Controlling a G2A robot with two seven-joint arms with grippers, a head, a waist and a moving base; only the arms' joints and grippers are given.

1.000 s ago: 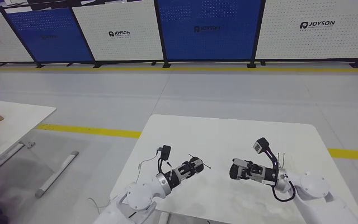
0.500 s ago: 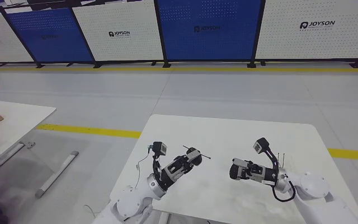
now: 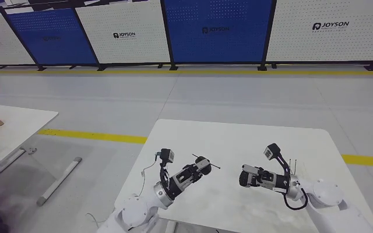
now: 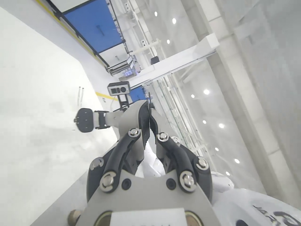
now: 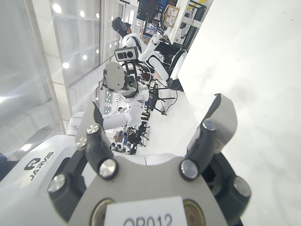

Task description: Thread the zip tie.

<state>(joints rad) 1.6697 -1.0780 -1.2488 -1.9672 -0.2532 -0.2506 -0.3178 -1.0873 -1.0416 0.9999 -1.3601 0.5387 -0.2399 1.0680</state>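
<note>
Zip tie (image 3: 215, 166) is up off the table (image 3: 233, 137), pinched crosswise in the left gripper (image 3: 202, 163). Both thin black ends stick out past the claw, one toward the far edge and one toward the other arm. From the left wrist, the fingers (image 4: 141, 118) are squeezed tight together, with a sliver of the tie poking out beyond the tips. Across the gap, the right gripper (image 3: 243, 176) hangs well above the table, facing the left one, near the tie's end but apart from it. That claw is spread wide, and in the right wrist view its two tips stand well apart. Two more thin dark ties (image 3: 292, 165) lie side by side on the table just beside the right arm's wrist, away from both grippers.
</note>
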